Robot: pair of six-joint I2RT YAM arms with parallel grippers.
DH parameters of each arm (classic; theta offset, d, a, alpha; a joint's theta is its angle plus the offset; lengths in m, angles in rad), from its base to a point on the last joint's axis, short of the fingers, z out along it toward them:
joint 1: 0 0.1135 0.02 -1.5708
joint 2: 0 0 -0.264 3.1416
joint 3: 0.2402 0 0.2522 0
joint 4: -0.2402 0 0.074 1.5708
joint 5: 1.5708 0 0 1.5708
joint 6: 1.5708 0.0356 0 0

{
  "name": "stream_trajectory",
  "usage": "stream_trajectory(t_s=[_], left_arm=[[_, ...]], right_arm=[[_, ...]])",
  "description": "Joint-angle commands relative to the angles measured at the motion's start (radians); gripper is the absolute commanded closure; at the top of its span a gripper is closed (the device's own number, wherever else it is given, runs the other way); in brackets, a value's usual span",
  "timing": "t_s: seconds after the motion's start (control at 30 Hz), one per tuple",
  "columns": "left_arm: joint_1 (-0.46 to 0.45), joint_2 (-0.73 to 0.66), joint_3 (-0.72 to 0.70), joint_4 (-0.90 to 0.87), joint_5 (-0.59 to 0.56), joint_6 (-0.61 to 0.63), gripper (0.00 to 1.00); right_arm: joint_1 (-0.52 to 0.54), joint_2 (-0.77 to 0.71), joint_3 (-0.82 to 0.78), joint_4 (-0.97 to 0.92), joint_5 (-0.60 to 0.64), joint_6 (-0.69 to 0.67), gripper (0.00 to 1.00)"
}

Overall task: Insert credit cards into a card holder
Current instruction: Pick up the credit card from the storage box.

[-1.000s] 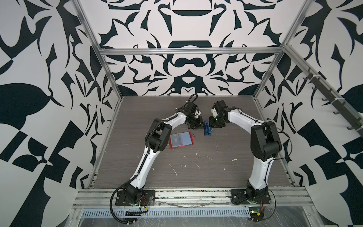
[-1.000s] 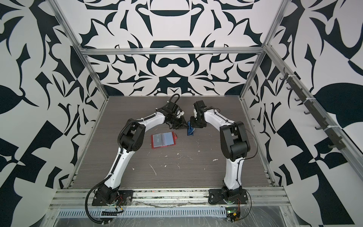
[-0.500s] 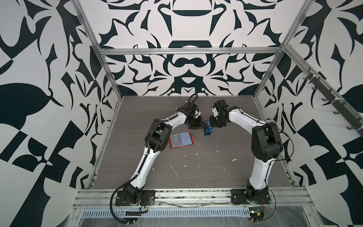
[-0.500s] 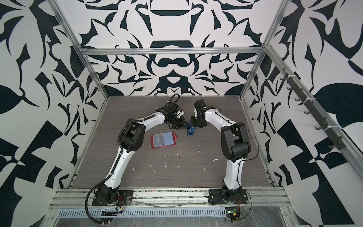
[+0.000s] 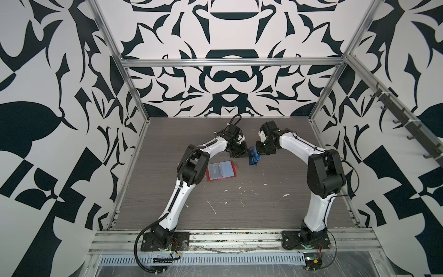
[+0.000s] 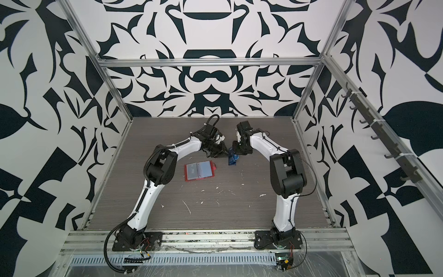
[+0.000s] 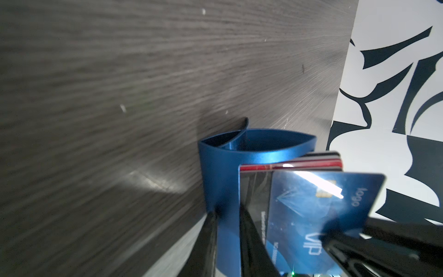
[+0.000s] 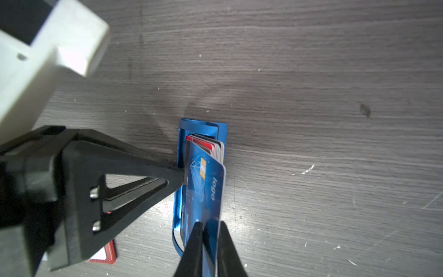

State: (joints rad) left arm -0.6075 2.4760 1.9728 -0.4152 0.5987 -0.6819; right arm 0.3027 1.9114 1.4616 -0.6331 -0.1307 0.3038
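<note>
Blue VIP card (image 8: 206, 191) leans frontmost in the blue stand (image 7: 215, 172), my right gripper (image 8: 211, 224) pinching its edge, left gripper (image 7: 226, 212) clamping the stand's wall: draw it out straight, then go for the open red wallet (image 5: 221, 170) near the stand.

Right wrist view: the red leather-like book-style card holder (image 8: 105, 255) showed one corner only. The rest was hidden behind the left gripper (image 8: 180, 176). The glossy blue plastic credit card (image 8: 206, 182) ran out of frame between the fingers of the right gripper (image 8: 211, 226); pad contact could not be settled.

Left wrist view: the grey wood-grain tabletop (image 7: 96, 96) was blurred. The stacked plastic credit cards (image 7: 311, 162) behind the blue one showed edges only, count unclear.

Both top views: the blue plastic card stand (image 5: 253, 157) (image 6: 233, 157) sat at 2 o'clock of the holder. Its cards were too small to tell apart, and the fingertips were indistinct.
</note>
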Motion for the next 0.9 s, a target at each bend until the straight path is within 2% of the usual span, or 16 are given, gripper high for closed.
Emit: stream_trajectory(t_s=[0.0, 0.23, 0.5, 0.87], left_arm=[[-0.001, 0.05, -0.013, -0.1, -0.068, 0.013, 0.79], [-0.001, 0.05, -0.015, -0.099, -0.068, 0.013, 0.79], [-0.001, 0.027, -0.025, -0.095, -0.056, 0.017, 0.77], [-0.001, -0.117, -0.019, -0.107, -0.035, 0.053, 0.67]], right_arm=[[-0.005, -0.063, 0.032, -0.034, 0.031, -0.008, 0.89], [-0.005, -0.064, 0.027, -0.036, 0.025, -0.009, 1.0], [-0.005, -0.096, 0.012, -0.016, -0.013, -0.011, 1.0], [-0.005, -0.234, -0.084, 0.064, -0.089, 0.024, 1.0]])
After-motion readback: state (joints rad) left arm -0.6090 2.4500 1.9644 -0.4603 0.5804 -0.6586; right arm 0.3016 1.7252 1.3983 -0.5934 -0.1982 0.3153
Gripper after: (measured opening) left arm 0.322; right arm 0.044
